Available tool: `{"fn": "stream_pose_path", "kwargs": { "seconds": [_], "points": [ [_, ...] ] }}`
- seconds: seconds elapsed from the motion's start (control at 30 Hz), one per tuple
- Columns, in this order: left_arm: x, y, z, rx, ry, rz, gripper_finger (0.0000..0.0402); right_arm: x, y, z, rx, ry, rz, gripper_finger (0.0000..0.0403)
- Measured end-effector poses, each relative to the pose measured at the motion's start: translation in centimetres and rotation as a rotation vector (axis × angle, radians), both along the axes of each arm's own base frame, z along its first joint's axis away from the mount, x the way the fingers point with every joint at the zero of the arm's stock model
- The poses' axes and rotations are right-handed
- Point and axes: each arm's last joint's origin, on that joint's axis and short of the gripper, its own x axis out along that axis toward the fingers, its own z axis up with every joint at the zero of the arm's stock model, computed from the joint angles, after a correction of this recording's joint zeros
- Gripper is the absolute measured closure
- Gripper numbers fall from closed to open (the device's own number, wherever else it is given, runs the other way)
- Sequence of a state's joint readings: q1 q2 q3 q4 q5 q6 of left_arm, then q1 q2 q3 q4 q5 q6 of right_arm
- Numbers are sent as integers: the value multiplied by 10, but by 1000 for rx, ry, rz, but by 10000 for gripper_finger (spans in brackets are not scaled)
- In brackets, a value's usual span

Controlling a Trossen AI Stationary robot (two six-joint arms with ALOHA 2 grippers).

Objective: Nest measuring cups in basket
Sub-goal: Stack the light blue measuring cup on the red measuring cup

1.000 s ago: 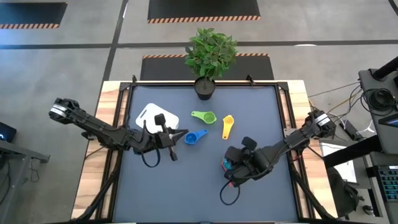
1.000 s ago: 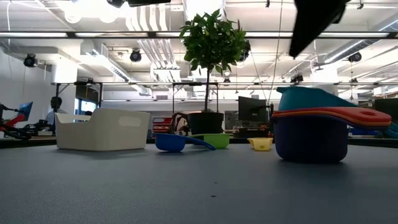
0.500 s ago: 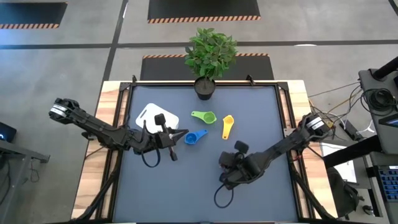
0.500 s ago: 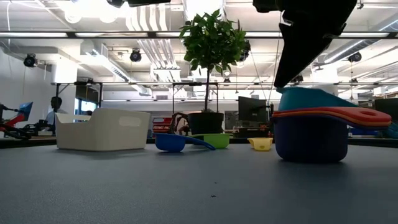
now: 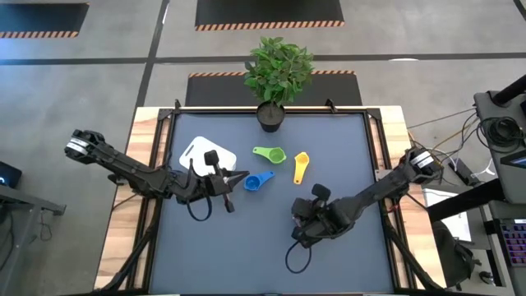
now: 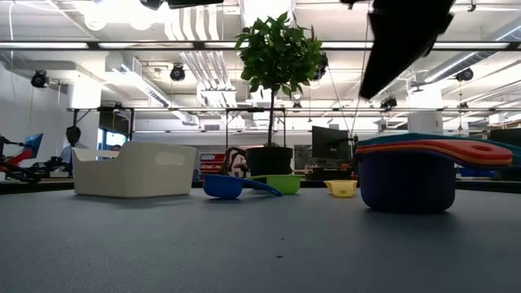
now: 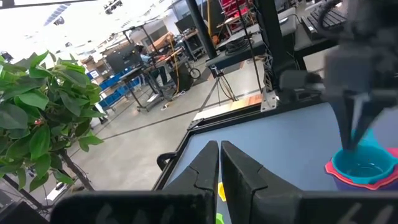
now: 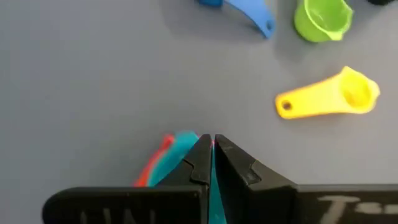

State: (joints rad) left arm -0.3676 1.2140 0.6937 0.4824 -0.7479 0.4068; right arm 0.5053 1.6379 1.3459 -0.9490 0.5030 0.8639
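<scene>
Notably, right gripper (image 8: pixel 211 146) fingers closed

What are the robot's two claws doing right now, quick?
Left gripper: shut, holding nothing, beside the basket.
Right gripper: shut, holding nothing, just above the teal cup in the nested stack.

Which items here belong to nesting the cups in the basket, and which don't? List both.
Job: basket; blue cup; green cup; yellow cup; nested stack of teal, red, orange and purple cups.

Just there: potted plant; table.
</scene>
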Motion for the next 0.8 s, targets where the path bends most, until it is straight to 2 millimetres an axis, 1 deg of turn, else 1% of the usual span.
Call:
{"fn": "stream_pose_path", "kwargs": {
  "seconds": [0.13, 0.23, 0.3, 0.4, 0.53, 0.67, 0.8],
  "points": [
    [0, -1, 0, -16, -6, -24, 402, -22, -9, 19, 80, 61, 27, 394],
    [1, -4, 0, -28, -6, -132, 402, -41, -14, 22, 113, 80, 61, 394],
    [2, -6, 0, -41, -8, -205, 402, -55, -19, 20, 113, 83, 76, 394],
    [2, -7, 0, -76, -18, -251, 402, -77, -27, 12, 119, 82, 64, 394],
    [10, -12, 0, -137, -8, -260, 402, -98, -35, -10, 150, 40, 60, 394],
    [29, -23, -6, -139, 54, -273, 402, -110, -37, -29, 193, 0, 82, 394],
    [49, -34, -7, -101, 169, -273, 402, -116, -38, -40, 205, -8, 86, 394]
  ]
}}
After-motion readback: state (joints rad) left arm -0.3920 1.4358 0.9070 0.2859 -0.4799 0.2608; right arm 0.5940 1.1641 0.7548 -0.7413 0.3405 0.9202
